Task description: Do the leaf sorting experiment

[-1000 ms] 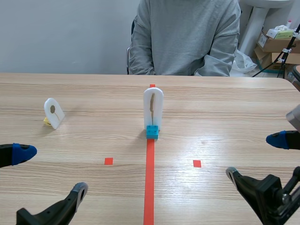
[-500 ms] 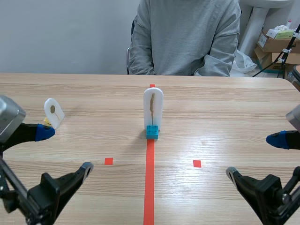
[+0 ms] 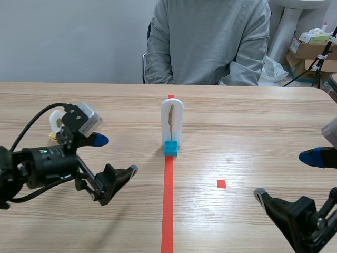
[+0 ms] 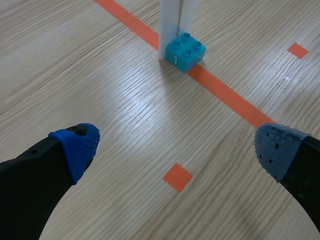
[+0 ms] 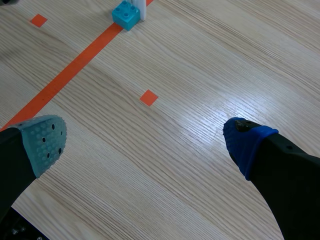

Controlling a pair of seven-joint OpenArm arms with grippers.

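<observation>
Left gripper (image 3: 116, 155), fingers spread wide and holding nothing, hovers left of the white stand (image 3: 178, 112). The stand bears a dried leaf (image 3: 170, 117) and sits on a blue brick (image 3: 170, 148) on the red tape line (image 3: 168, 200). Right gripper (image 3: 282, 175) is likewise wide open, empty and well apart.

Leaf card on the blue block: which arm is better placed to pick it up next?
Left, probably. The left gripper is open and close to the leaf card, blue block ahead of it; the right gripper sits farther off.

turquoise brick (image 3: 170, 148), white holder (image 3: 179, 122), wood-grain table (image 3: 253, 132)
</observation>
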